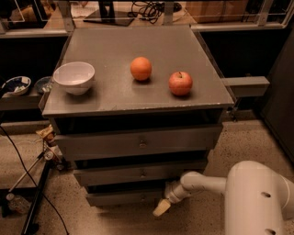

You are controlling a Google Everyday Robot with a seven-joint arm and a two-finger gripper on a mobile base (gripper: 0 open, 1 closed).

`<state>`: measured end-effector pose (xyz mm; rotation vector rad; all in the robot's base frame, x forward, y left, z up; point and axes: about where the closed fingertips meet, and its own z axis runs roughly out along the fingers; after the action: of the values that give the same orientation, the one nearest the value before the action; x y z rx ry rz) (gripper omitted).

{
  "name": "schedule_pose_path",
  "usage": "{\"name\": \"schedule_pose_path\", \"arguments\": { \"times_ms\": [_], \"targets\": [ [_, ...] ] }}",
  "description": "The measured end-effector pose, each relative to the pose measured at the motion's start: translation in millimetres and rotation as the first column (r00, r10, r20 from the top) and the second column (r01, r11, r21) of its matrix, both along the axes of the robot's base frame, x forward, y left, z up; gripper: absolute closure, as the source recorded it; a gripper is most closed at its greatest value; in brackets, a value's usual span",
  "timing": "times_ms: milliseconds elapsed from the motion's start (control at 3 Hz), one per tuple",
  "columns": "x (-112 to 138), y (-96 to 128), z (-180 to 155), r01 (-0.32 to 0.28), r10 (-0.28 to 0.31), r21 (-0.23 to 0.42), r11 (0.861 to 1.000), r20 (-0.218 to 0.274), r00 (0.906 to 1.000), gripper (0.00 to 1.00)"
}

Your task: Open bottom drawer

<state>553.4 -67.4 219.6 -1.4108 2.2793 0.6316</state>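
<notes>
Since the gripper (161, 207), whose spread I cannot tell, hangs at lower centre beside the right end of the bottom drawer (120, 198), it could catch nothing and slip off.

tool (161, 208) just before bottom drawer (120, 198)

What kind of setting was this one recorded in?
Probably a lab or office test area: a grey metal drawer cabinet on speckled flooring, loose cables behind, and the end effector low by the bottom drawer.
</notes>
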Motion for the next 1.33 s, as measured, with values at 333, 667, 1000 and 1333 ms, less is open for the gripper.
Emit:
{"name": "schedule_pose_path", "arguments": {
  "times_ms": [333,667,1000,1333],
  "targets": [
    [18,-2,-1,0.014,-0.015,0.007,1.000,0.020,0.9997,0.00],
    [16,0,-9,0.001,-0.001,0.010,1.000,0.002,1.0000,0.00],
    [15,3,-13,-0.008,0.008,0.010,1.000,-0.005,1.0000,0.00],
    [11,5,-16,-0.022,0.022,0.013,1.000,-0.011,0.9997,0.00]
  ]
}}
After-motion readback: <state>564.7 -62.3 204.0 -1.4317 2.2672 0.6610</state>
